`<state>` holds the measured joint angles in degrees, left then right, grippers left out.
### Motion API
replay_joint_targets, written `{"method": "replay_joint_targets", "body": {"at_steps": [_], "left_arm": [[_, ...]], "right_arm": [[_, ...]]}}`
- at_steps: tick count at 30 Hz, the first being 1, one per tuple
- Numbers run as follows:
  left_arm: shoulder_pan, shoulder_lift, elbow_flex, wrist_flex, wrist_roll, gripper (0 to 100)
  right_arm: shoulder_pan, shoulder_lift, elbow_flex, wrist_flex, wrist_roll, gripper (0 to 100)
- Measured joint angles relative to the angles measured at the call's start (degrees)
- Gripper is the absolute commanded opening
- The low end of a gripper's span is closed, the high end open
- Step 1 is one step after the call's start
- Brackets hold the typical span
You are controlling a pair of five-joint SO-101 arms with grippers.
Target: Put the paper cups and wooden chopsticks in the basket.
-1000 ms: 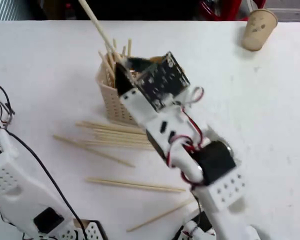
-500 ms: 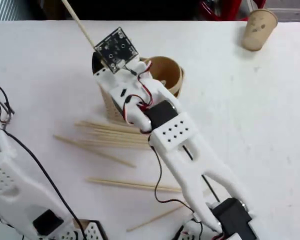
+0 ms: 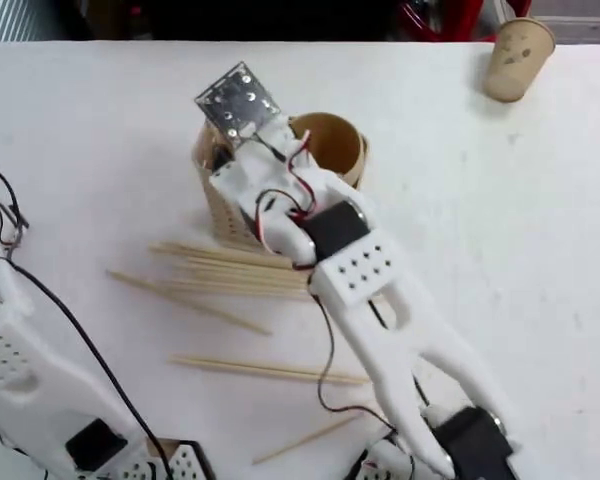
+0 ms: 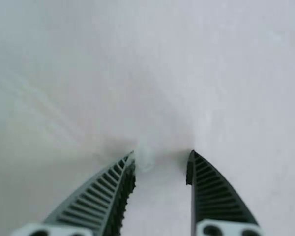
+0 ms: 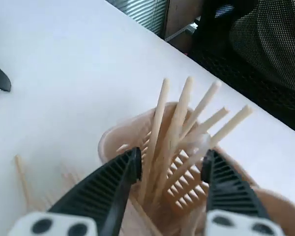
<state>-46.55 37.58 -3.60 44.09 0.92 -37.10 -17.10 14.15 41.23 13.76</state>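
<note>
My right gripper (image 5: 172, 160) hangs wide open astride chopsticks (image 5: 156, 128) standing in the basket (image 3: 220, 215). Pulling out, I could snag them, tipping it onto loose sticks (image 3: 235, 272) at its 6 o'clock. Left gripper (image 4: 160, 164) gapes empty.

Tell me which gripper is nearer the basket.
Right. The right gripper is open directly over the basket, above the chopsticks standing in it. The left gripper is open over the table, apart from it.
</note>
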Motion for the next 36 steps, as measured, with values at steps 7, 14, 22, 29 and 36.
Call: {"method": "replay_joint_targets", "body": {"at_steps": [7, 14, 22, 29, 36], "left_arm": [[0.00, 0.00, -0.09, 0.00, 0.00, 18], [0.00, 0.00, -0.09, 0.00, 0.00, 18], [-0.35, 0.00, -0.09, 0.00, 0.00, 18], [-1.23, 0.18, -2.02, 0.09, 0.00, 18], [-1.49, 0.18, -2.11, 0.09, 0.00, 18]], "right_arm": [[0.09, -15.74, 0.00, 24.62, 7.56, 5.1], [-1.49, -12.22, 7.65, 41.85, 23.12, 10.5], [-12.04, -8.35, 30.95, 27.52, 31.74, 10.3], [-13.71, -8.35, 37.80, 24.26, 36.84, 10.2], [-7.38, -8.35, 45.36, 22.42, 35.43, 2.3]]}}
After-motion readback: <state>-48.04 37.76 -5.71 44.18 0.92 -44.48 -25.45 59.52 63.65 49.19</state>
